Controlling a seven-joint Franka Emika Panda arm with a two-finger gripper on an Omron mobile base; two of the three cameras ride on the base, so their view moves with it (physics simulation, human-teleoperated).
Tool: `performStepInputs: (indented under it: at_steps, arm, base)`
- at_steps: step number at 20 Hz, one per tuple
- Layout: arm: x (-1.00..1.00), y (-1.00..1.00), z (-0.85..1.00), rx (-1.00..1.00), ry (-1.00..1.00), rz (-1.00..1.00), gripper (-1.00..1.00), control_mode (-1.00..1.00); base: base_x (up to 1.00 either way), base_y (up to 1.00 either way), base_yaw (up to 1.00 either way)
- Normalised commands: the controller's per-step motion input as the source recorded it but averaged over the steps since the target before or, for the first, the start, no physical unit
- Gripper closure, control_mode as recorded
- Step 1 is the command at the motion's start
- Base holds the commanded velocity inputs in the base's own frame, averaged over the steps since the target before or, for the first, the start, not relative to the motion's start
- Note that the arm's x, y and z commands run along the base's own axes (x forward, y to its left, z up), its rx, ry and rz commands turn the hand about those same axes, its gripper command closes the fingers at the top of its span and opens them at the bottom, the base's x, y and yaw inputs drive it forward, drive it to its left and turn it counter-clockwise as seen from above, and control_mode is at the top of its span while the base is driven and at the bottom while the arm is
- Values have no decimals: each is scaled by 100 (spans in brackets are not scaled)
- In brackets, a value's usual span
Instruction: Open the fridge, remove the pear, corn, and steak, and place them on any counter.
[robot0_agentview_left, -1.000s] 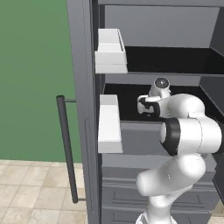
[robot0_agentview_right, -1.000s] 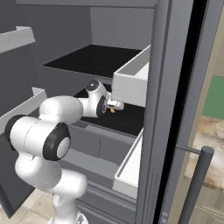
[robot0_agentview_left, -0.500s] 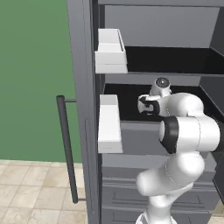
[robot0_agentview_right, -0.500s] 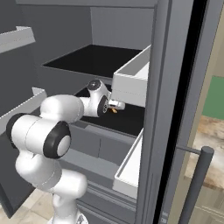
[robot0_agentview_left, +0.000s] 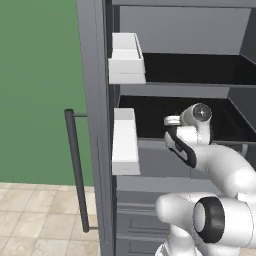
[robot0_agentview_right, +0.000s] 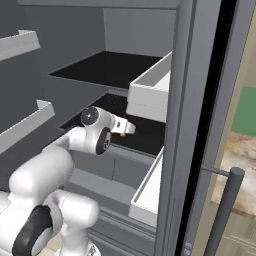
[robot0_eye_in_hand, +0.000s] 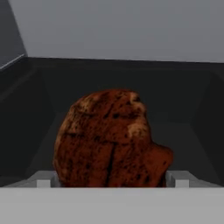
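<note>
A: Right, steak (robot0_eye_in_hand: 111, 140) is held over the lower dark shelf (robot0_agentview_left: 150, 117) of the open fridge (robot0_agentview_left: 95, 75), sitting between the gripper (robot0_eye_in_hand: 113, 178) fingers, which look spread wide around it.

B: Gripped?

A: Yes, it looks held. Risk: lumpy meat slips or clips the shelf lip on the way out.

B: Pear, corn?

A: Can't pick them out. Fingertips mostly cut off.

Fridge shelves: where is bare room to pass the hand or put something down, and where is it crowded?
The upper shelf lies bare, bordered by the back wall and the white door bins. On the lower shelf dark floor stays free on both sides of the steak. It is crowded at the middle, where the steak is held between the jaws of the gripper.
</note>
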Motion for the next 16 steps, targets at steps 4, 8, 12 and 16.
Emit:
performStepInputs:
  at_steps: [4,8,12,16]
  arm:
    - [-95,14,100,11,22,1,100,-100]
    - [-82,3,100,22,46,0,100,-100]
    - [-69,8,72,20,47,0,100,-100]
    - [-85,23,20,10,31,0,100,-100]
  base:
    - [0,0,0]
    - [0,0,0]
    - [0,0,0]
    - [0,0,0]
